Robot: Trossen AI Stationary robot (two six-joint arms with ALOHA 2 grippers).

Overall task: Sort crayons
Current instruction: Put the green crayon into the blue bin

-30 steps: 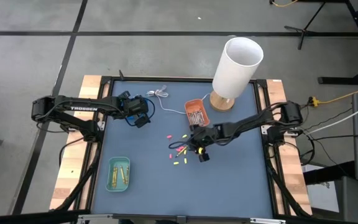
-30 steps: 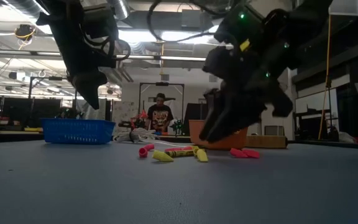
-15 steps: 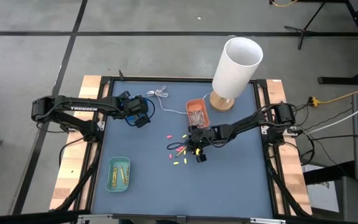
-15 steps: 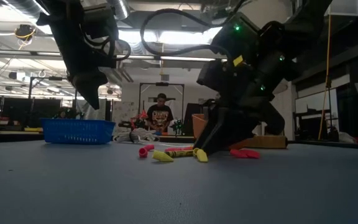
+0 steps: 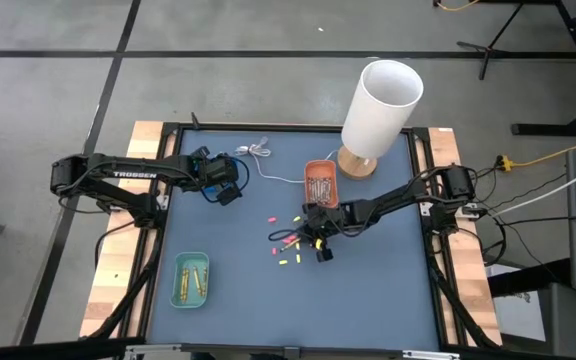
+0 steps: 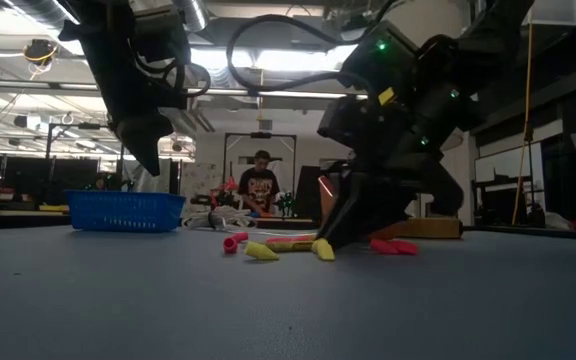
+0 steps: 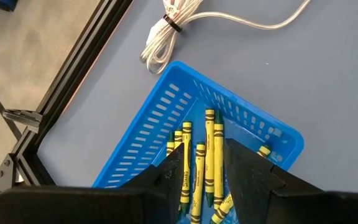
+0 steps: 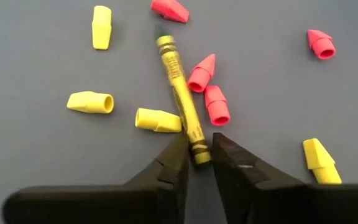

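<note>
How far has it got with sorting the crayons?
Partly done. Several yellow crayons already lie in the blue basket under the waiting left hand. The right hand is closing round one yellow crayon on the mat. What is left around it looks like yellow and pink eraser caps, not crayons.

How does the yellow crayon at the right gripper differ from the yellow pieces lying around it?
The yellow crayon is a long thin stick with a printed wrapper; the yellow pieces are short, stubby wedge-shaped caps with no wrapper. The crayon's near end sits between the right gripper's fingers, while the caps lie loose and untouched. There is one loose crayon but several caps. Both are yellow and lie flat on the blue-grey table.
</note>
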